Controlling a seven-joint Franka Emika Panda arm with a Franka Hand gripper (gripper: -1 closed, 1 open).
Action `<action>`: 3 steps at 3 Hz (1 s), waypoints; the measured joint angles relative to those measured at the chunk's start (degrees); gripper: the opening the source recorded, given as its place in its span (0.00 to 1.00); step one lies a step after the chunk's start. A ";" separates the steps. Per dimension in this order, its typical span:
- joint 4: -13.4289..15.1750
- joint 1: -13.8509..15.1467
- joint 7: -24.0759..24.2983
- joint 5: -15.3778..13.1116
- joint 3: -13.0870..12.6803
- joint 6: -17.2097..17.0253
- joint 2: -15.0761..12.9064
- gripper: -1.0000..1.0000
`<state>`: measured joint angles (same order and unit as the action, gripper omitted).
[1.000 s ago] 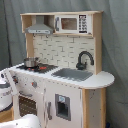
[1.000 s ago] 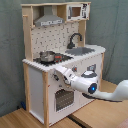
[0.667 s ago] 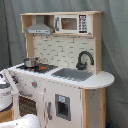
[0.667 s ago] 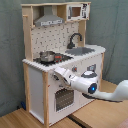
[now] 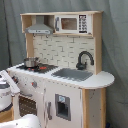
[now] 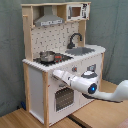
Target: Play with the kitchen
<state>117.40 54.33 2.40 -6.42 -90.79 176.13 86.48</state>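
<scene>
The toy kitchen (image 5: 67,97) (image 6: 35,85) stands upright, white with light-wood sides. On its counter are a black faucet (image 5: 84,59) (image 6: 75,39) behind a grey sink (image 5: 74,74) (image 6: 80,50) and a small pot (image 5: 31,62) (image 6: 47,56) on the stove. A hood (image 5: 39,29) and a microwave (image 5: 70,23) (image 6: 75,11) sit on top. In the second exterior view my gripper (image 6: 56,75) is at the kitchen's front panel, just above the oven door (image 6: 62,97) and level with the knobs. White arm parts (image 5: 6,90) fill the first exterior view's left edge.
A grey curtain (image 5: 115,50) hangs behind the kitchen. The kitchen stands on a wooden surface (image 6: 30,117). My white arm (image 6: 107,92) reaches in from the second exterior view's lower right, across the front of the cabinet.
In the second exterior view my gripper has turned a little in place at the kitchen's front. The kitchen itself is unchanged.
</scene>
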 joint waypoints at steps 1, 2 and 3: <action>-0.01 -0.08 -6.33 0.00 -0.05 -0.37 0.00 0.00; 0.00 -0.17 -12.87 -0.01 -0.10 -0.76 0.00 0.00; -0.01 -0.26 -19.38 -0.01 -0.13 -1.22 0.00 0.00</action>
<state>117.39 54.07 -16.98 -6.43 -90.92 174.91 86.48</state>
